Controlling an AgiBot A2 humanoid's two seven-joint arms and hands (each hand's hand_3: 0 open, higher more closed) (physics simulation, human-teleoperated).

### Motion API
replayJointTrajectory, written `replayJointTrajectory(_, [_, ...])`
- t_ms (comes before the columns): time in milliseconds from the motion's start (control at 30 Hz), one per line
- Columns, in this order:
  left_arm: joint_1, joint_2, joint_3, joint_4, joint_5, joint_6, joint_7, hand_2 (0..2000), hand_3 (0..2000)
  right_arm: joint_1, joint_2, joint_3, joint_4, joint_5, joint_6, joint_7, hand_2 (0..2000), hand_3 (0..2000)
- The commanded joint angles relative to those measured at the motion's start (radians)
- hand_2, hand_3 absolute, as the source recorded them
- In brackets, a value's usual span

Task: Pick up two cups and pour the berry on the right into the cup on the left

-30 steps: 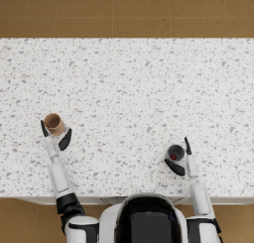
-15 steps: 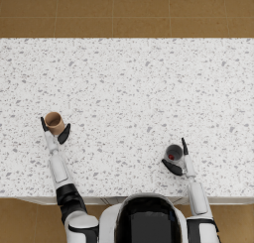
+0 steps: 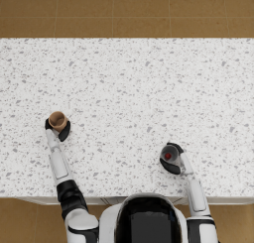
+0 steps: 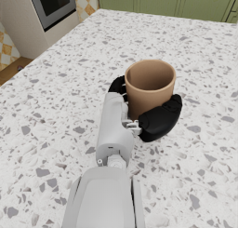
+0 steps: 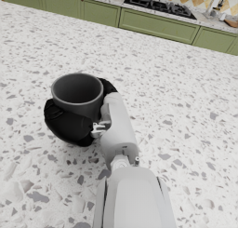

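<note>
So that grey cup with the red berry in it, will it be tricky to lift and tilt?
Probably not. The grey cup looks rigid and small, and the right hand wraps its lower wall, so it should lift easily. The berry sits loose at the bottom, so it will likely roll out quickly once the cup tips.
</note>
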State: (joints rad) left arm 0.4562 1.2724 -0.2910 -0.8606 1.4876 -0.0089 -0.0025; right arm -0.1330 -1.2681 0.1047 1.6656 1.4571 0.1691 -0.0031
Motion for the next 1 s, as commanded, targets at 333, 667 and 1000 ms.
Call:
replayJointTrajectory(333, [-0.196,0.053,0.112,-0.612,0.000,-0.006,0.000,2000,1280,0.076,-0.037,-0.038,0.139,0.000,-0.061,0.006,2000,1280])
replayJointTrajectory(667, [-0.256,0.067,0.325,-0.821,0.063,-0.014,0.000,2000,1280,0.286,-0.115,0.009,0.154,0.063,-0.086,0.009,2000,1280])
replayJointTrajectory(1000, [-0.278,0.081,0.494,-0.900,0.337,-0.022,0.000,2000,1280,0.441,-0.184,0.047,0.138,0.380,-0.083,0.010,2000,1280])
